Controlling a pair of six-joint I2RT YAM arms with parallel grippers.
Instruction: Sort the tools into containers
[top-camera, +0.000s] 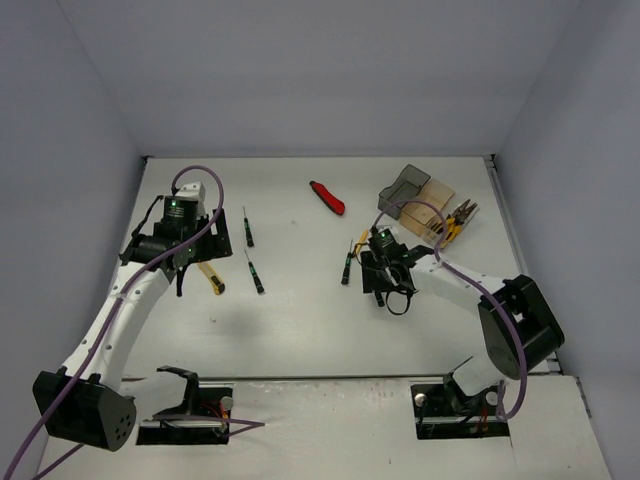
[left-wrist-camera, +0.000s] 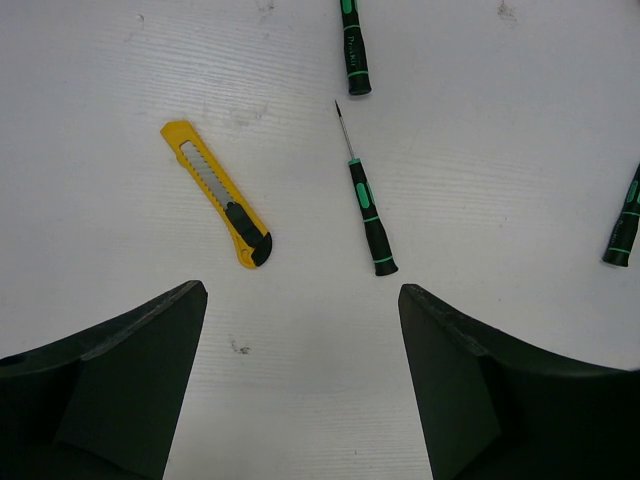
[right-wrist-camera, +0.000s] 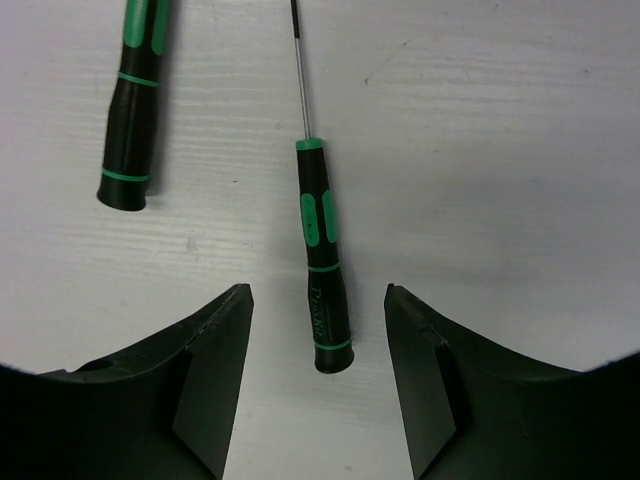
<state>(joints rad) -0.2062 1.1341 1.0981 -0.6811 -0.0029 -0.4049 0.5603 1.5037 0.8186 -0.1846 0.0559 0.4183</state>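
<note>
**Tool-sorting table: both grippers empty, tools mostly unsorted**

The left gripper is held wide open above the table; a yellow utility knife and a black screwdriver are laid flat just beyond its fingers. The right gripper is part-open astride a second screwdriver's handle, with a gap seen on each side. A red utility knife is laid near the dark grey bin and the tan bin. Pliers are seen at the clear bin.

The left wrist view crops the top screwdriver at its upper edge and the right-hand screwdriver at its right edge, both tips unseen.
</note>
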